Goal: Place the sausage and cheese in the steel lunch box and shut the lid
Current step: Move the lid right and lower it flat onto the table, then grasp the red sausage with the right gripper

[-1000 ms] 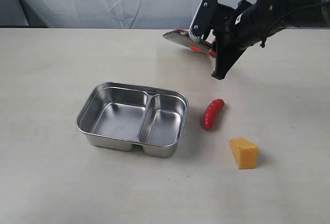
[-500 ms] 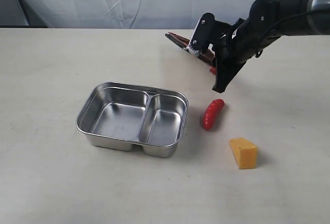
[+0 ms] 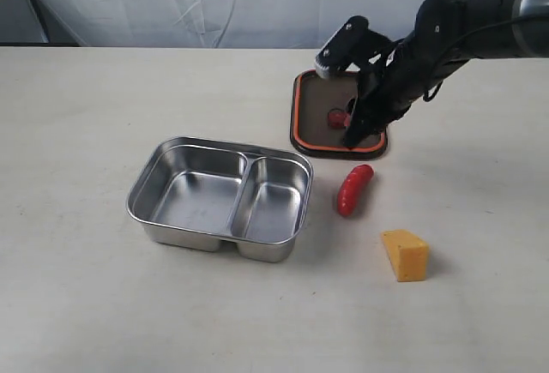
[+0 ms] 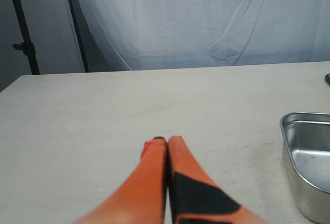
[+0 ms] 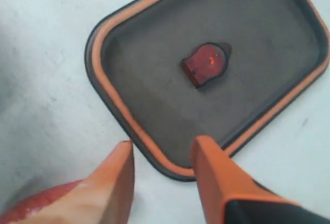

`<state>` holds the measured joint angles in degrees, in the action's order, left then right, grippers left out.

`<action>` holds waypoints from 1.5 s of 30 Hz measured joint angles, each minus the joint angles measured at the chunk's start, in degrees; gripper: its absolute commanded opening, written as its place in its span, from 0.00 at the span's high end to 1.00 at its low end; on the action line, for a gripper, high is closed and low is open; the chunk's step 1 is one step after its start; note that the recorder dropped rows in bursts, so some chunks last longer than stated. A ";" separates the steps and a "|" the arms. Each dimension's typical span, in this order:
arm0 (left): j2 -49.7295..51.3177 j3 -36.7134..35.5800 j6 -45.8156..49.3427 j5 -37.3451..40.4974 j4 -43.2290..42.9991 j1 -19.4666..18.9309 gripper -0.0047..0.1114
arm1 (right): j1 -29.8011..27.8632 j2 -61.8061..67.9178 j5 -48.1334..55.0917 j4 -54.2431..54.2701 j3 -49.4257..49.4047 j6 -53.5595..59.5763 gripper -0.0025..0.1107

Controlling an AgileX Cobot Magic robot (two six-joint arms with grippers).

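The steel lunch box (image 3: 221, 197) stands open and empty on the table; its corner shows in the left wrist view (image 4: 309, 157). Right of it lies the red sausage (image 3: 354, 189), and the yellow cheese (image 3: 406, 255) is nearer the front. The dark lid (image 3: 336, 123) with an orange rim and orange tab lies flat behind the sausage. My right gripper (image 3: 353, 137) hovers open over the lid's (image 5: 211, 64) near edge, fingers astride its corner, holding nothing; the sausage (image 5: 36, 206) peeks beside one finger. My left gripper (image 4: 166, 140) is shut and empty, out of the exterior view.
A pale table (image 3: 86, 287) carries everything, with a white curtain (image 3: 214, 0) along the back. A dark stand (image 4: 23, 28) rises beyond the table's far edge in the left wrist view.
The right gripper carried the tilted lid down, released it, and the lid now lies flat on the table. The gripper has opened. Box, sausage and cheese have not moved.
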<state>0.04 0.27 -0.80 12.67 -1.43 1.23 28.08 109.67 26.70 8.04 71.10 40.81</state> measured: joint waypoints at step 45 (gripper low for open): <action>0.00 0.00 0.00 0.00 0.00 0.00 0.96 | 0.00 4.15 16.43 11.00 0.00 -43.94 0.50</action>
<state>0.04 0.27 -0.80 12.67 -1.43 1.23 28.08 113.82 43.14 19.04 71.10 -3.13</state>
